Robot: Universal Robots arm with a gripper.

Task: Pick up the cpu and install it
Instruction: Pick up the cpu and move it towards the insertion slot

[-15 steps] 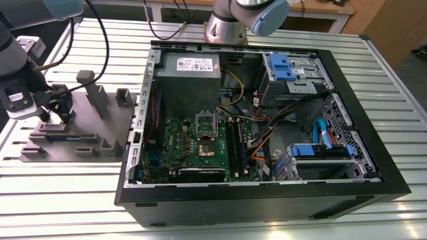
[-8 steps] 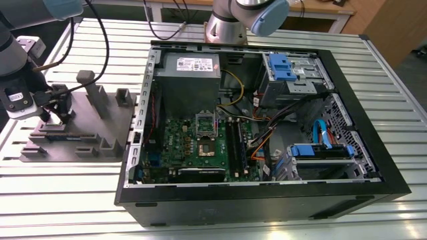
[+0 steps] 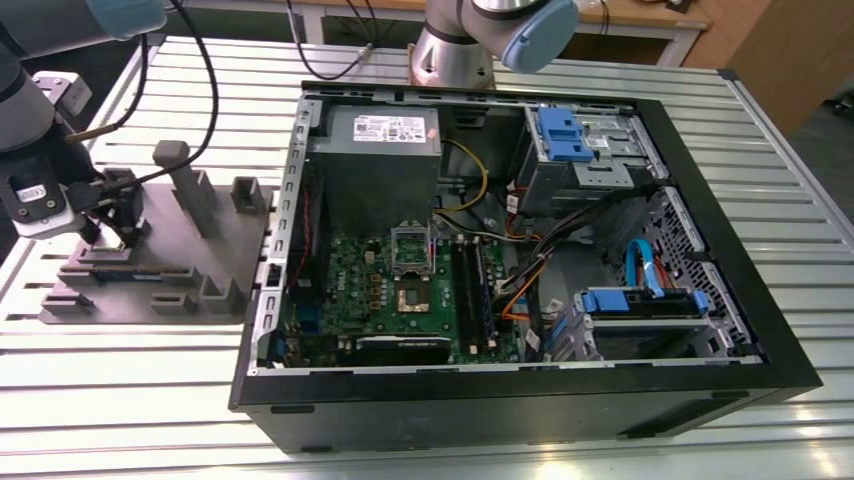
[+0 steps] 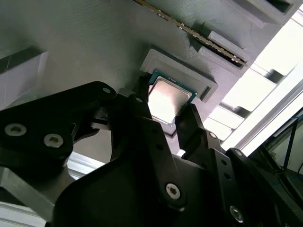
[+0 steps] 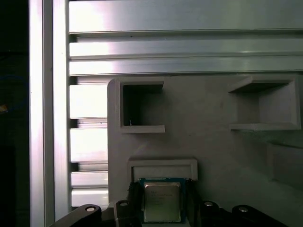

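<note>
In the exterior view, the arm [image 3: 34, 110] is reaching down over the grey holder [image 3: 220, 255], which is lying on the slatted worktop [image 3: 134, 380]. The pincer [image 3: 118, 225] is sitting low over the holder's end toward the exterior view's left. The open case [image 3: 534, 385] is standing just beside the holder, on the exterior view's right of it, with the socket [image 3: 411, 290] showing on its board.

In the second wrist view, the cpu [image 4: 166, 97] is lying flat on the holder [image 4: 85, 47] against a raised rim, silver top showing. The pincer [image 4: 165, 106] is pinching the cpu, its 2 black fingers [image 4: 191, 127] pressing on opposite edges.

In the first wrist view, the cpu [image 5: 162, 201] is sitting inside the rim near the holder's [image 5: 213, 151] edge, and the pincer [image 5: 162, 208] is gripping it from both sides. 2 square pockets [image 5: 142, 109] are opening in the holder beyond the cpu, and worktop [image 5: 189, 47] slats are running past the holder.
</note>
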